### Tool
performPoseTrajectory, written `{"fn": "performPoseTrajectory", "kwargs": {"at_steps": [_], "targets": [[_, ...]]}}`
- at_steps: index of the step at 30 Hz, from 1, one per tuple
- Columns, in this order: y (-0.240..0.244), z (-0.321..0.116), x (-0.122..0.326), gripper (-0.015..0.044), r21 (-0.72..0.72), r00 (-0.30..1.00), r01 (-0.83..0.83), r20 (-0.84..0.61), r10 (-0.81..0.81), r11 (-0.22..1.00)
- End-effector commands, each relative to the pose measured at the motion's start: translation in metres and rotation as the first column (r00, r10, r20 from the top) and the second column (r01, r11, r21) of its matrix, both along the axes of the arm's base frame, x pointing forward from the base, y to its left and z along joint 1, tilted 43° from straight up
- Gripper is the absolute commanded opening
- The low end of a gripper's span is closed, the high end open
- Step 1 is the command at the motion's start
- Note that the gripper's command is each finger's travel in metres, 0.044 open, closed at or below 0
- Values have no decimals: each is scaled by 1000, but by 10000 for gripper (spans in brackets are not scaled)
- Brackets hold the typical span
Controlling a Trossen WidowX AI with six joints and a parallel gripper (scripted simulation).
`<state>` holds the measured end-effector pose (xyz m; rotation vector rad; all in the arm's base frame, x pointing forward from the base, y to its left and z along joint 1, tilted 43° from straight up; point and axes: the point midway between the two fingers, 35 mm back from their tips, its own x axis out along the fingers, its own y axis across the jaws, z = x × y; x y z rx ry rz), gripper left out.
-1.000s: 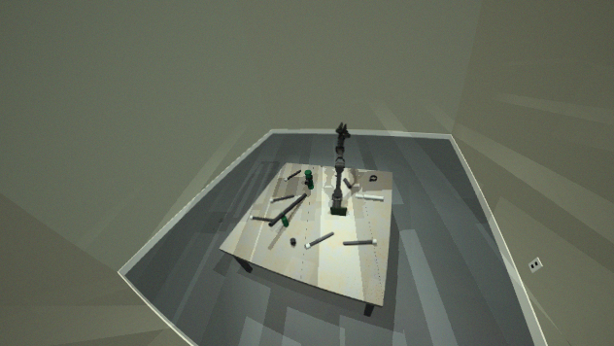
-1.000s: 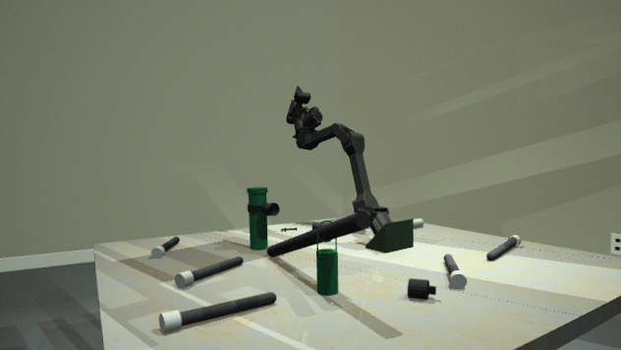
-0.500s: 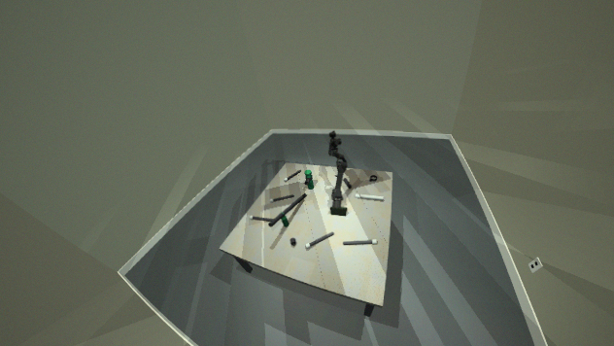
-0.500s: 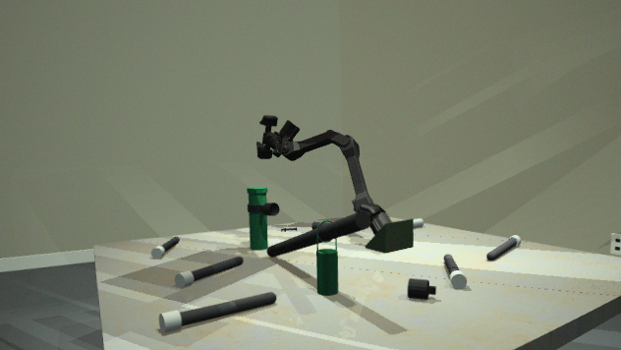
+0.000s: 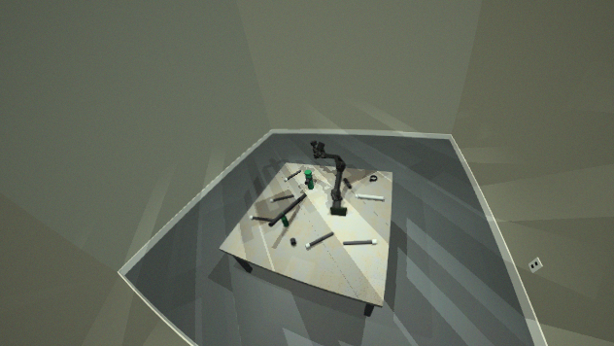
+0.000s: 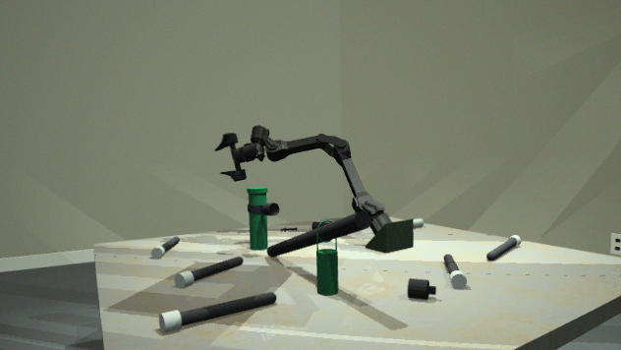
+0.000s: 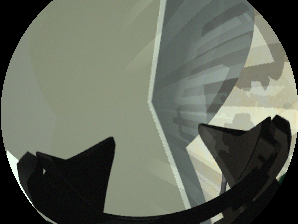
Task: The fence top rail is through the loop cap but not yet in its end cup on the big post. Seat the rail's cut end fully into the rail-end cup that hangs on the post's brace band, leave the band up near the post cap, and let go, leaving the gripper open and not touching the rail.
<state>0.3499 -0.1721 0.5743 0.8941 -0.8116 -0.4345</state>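
The big green post [image 5: 311, 186] [image 6: 258, 233] stands upright; its brace band [image 6: 254, 209] sits high, a little below the post cap [image 6: 256, 191]. The dark rail-end cup [image 6: 272, 209] hangs on the band, its mouth empty. The long dark rail [image 5: 289, 209] [image 6: 305, 241] slants through the loop [image 6: 336, 244] of the short green post [image 5: 285, 222] [image 6: 327, 272]. Its far end is down low near the big post's base, outside the cup; its near end is raised. My gripper [image 5: 314, 148] [image 6: 219, 161] [image 7: 157, 133] is open and empty, high above the big post, away from the rail.
Several dark rods with white ends lie around, such as one rod [image 5: 320, 240] [image 6: 453, 267] and another [image 6: 221, 312]. A dark plug-like piece [image 5: 292, 241] [image 6: 419, 288] lies near the short post. A dark ring [image 5: 373, 178] and a white bar [image 5: 370, 197] lie beyond the arm base.
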Motion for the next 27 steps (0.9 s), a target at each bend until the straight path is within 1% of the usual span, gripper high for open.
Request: {"fn": "performPoseTrajectory", "kwargs": {"at_steps": [1, 4, 8, 12, 15, 21, 24, 27], "targets": [[32, -40, 40, 440, 39, 982, -59, -178, 65, 998], [65, -74, 66, 440, 59, 938, -107, -326, 121, 992], [112, -119, 90, 440, 66, 845, -168, -505, 178, 984], [161, -162, 101, 440, 55, 717, -233, -665, 210, 971], [196, -195, 102, 440, 36, 598, -280, -775, 204, 959], [253, -264, 86, 440, -27, 317, -375, -943, 101, 927], [278, -294, 71, 440, -68, 178, -436, -984, 12, 898], [308, -327, 47, 440, -122, 17, -535, -991, -133, 836]]}}
